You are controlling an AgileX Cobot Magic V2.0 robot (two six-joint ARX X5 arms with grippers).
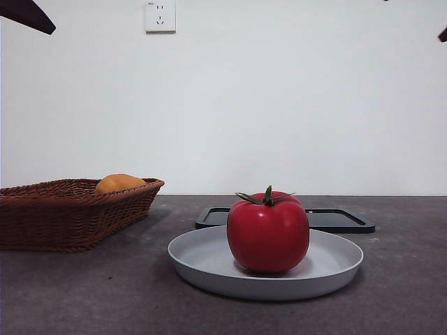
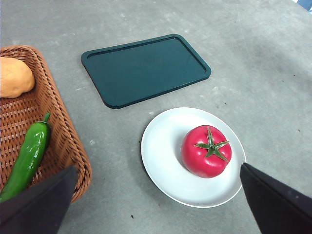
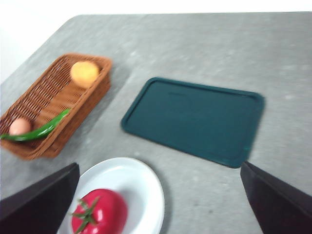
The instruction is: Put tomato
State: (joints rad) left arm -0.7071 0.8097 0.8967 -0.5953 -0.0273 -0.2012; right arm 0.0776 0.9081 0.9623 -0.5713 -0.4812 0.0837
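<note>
Sitting on the plate (image 1: 209,269), the tomato (image 1: 268,234) takes the middle of the front view, a little low in the frame. It stands upright, with its green stem pointing up, and it touches the plate only at its base. The plate is pale grey and shallow, and it lies on the grey table (image 1: 84,293).

Just behind the plate, right of centre in the front view, lies a dark flat tray (image 1: 342,219) with nothing on it. At the left side of that view stands a brown wicker basket (image 1: 63,216), well apart from the plate, with an orange fruit (image 1: 119,183) showing above its rim. The left wrist view also shows a green pepper (image 2: 28,157) in the basket, and the right wrist view shows one more small, pale round thing (image 3: 20,126) beside the pepper; it is too blurred to name.

Both arms are high above the table. In the front view they show only as black tips at the two top corners. The left gripper (image 2: 156,204) has its jaws spread wide and grasps nothing; the tomato is seen between them, far below. The right gripper (image 3: 158,200) is also spread wide and carries nothing.

A white wall socket (image 1: 160,16) is at the upper left of the front view.
</note>
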